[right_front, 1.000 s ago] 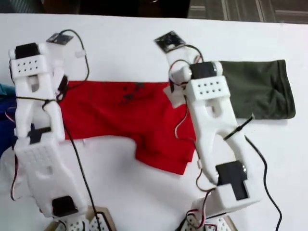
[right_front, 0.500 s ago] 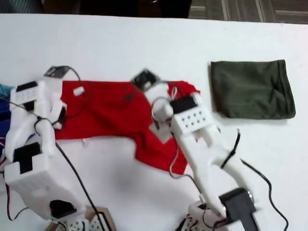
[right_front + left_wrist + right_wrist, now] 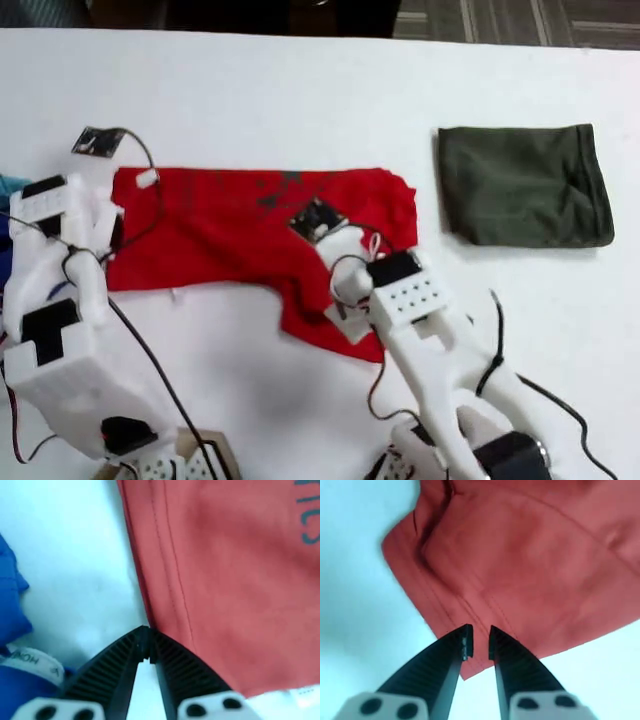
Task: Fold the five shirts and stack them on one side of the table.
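High view: a red shirt (image 3: 220,230) lies spread on the table (image 3: 300,90), close beside a folded green shirt (image 3: 525,185); an arm (image 3: 440,340) covers its lower hem.

Left wrist view: the left end effector (image 3: 146,636) is clenched at the shirt's edge, with blue cloth (image 3: 10,610) nearby.

Right wrist view: the right end effector (image 3: 480,641) is slightly parted over a hem corner.

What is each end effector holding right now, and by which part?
The right end effector is open over the red shirt's hem, holding nothing. The left end effector is shut at the shirt's side edge; whether it pinches cloth cannot be told.
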